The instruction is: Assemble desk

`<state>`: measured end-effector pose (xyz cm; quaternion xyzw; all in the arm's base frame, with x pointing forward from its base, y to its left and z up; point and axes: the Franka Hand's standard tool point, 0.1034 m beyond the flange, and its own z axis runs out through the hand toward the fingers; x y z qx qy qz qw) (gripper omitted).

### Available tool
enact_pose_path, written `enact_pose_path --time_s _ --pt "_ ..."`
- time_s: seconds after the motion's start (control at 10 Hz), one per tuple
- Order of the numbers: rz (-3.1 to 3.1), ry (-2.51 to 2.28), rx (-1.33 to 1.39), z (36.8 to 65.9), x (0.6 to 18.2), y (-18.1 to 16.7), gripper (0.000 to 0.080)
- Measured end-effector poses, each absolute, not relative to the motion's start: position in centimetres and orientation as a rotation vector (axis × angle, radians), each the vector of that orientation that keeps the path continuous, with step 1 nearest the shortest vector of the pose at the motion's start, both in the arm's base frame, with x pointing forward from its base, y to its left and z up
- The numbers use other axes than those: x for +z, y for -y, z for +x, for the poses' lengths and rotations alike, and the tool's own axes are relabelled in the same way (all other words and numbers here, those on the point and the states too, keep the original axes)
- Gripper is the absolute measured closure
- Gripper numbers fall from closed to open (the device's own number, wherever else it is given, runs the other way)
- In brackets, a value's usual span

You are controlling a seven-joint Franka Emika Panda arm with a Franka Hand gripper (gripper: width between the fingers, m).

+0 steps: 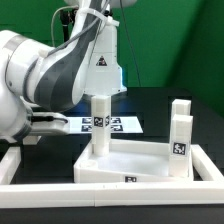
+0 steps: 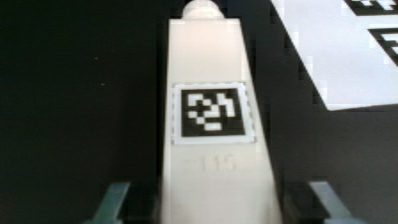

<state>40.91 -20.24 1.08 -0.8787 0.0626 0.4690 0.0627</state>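
I see one small white rectangular plastic leg block (image 2: 210, 120) with a black-and-white square tag standing upright at the far corner of the wide white rimmed tabletop panel (image 1: 130, 165) on the exterior view's left. Another leg block (image 1: 179, 135) stands upright at the panel's corner on the exterior view's right, well apart. Behind lies the marker board (image 1: 115, 124); a long low white border wall (image 1: 110, 195) runs in front.

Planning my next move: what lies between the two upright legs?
Exterior view: only bare tabletop lies between the leg on that view's left and the leg on its right.
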Motion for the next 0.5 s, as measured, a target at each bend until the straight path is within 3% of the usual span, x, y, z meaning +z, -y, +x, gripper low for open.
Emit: enact_pose_path --time_s 0.1,0.2,0.5 --pt "-2.657 -0.19 1.415 41.0 1.2 20.3 0.0511" --pt "-2.664 -0.174 1.392 41.6 2.6 20.5 0.0511" --pt "-2.696 -0.186 1.255 43.8 9.4 20.1 0.0509"
